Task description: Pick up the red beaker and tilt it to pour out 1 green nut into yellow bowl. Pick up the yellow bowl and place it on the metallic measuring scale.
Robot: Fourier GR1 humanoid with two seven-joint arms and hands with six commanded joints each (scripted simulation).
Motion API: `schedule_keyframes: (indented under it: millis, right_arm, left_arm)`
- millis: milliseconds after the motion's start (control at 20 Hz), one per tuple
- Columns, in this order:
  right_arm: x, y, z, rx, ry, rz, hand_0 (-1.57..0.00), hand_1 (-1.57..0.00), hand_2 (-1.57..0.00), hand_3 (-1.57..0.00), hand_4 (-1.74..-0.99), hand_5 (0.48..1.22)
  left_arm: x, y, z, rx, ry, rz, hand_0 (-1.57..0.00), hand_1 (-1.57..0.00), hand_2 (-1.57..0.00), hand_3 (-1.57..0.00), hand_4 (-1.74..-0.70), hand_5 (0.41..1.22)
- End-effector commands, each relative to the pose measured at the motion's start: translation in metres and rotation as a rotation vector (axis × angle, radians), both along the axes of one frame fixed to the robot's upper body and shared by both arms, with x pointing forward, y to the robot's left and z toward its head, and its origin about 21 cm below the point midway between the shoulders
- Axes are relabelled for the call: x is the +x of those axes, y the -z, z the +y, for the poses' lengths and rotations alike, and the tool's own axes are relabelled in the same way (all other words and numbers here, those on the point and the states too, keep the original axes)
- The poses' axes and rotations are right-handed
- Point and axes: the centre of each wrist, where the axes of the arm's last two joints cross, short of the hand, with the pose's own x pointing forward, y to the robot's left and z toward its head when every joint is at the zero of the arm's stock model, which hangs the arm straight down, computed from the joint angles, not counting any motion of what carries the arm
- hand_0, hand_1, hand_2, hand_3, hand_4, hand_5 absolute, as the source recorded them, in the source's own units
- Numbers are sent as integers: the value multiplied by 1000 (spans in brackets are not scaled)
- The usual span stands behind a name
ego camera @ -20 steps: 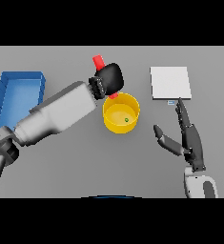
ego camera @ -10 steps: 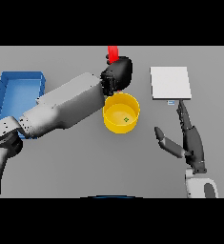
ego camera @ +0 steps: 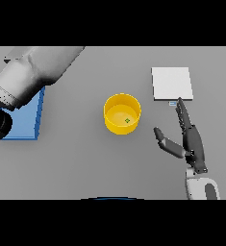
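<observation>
Bowl [ego camera: 122, 114], yellow, stands upright on the grey table [ego camera: 85, 158] near the centre of our head view. On its floor we see one small green nut [ego camera: 127, 120], lying toward the right side of the bowl's bottom. Right of the bowl and farther back lies the scale [ego camera: 171, 83], a pale square plate with a small tab at its near edge; bowl and scale are apart. We find the right hand [ego camera: 190, 139] low on the right, palm upright, fingers [ego camera: 182, 111] straight and pointing toward the scale's near edge, thumb [ego camera: 166, 142] spread out toward the bowl; it holds nothing and touches neither bowl nor scale. Across the upper left runs the left arm [ego camera: 37, 72], white and grey, reaching beyond the frame's top; its hand lies outside our view, so we cannot tell its state. The beaker does not appear either. Partly under that arm, at the left edge, sits a blue tray [ego camera: 28, 120].
</observation>
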Motion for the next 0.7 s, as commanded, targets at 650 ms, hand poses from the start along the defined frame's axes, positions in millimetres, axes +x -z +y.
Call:
schedule_keyframes:
  millis: [650]
  right_arm:
    - [6,3,-5,-59,-42,8,1,1,1,1,-1142,628]
  left_arm:
    - [25,63,258,-1480,-662,140,-1571,-1571,-1571,-1562,-1740,1221]
